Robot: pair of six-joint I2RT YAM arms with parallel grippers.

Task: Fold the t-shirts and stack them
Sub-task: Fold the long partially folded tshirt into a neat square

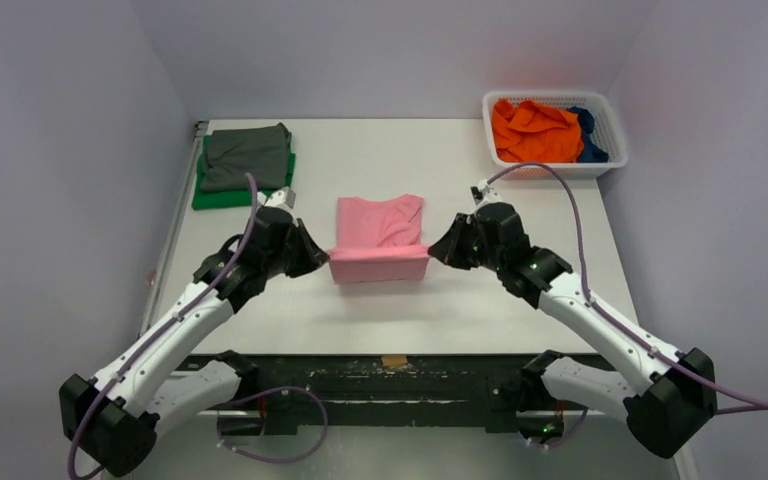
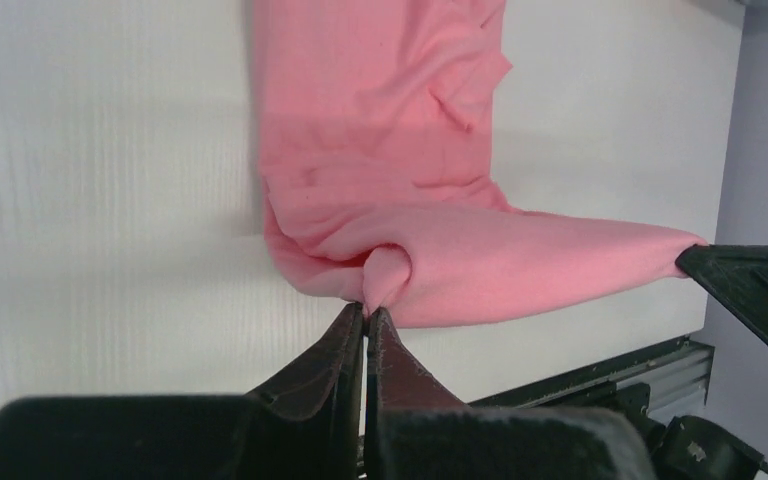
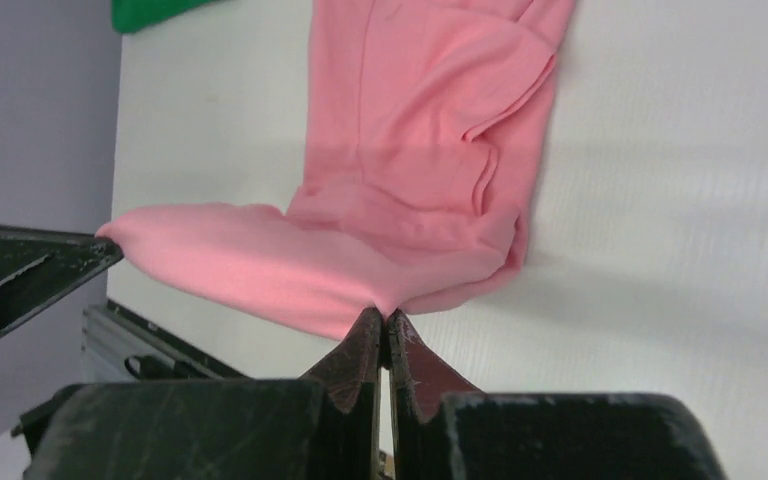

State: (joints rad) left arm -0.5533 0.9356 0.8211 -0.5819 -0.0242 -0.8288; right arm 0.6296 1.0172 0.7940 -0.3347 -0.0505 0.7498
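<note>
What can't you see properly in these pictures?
The green t-shirt: top view, mostly covered by the grey t-shirt lying on it.
The dark blue t-shirt: top view, mostly hidden by the orange t-shirt and basket wall.
The pink t-shirt: both wrist views, far end cut off by the top edge.

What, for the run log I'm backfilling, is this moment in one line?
left gripper: shut on pink t-shirt | right gripper: shut on pink t-shirt | near edge lifted | grey t-shirt on green t-shirt, far left

Pink t-shirt (image 1: pixel 380 238) part-folded, near edge raised
</note>
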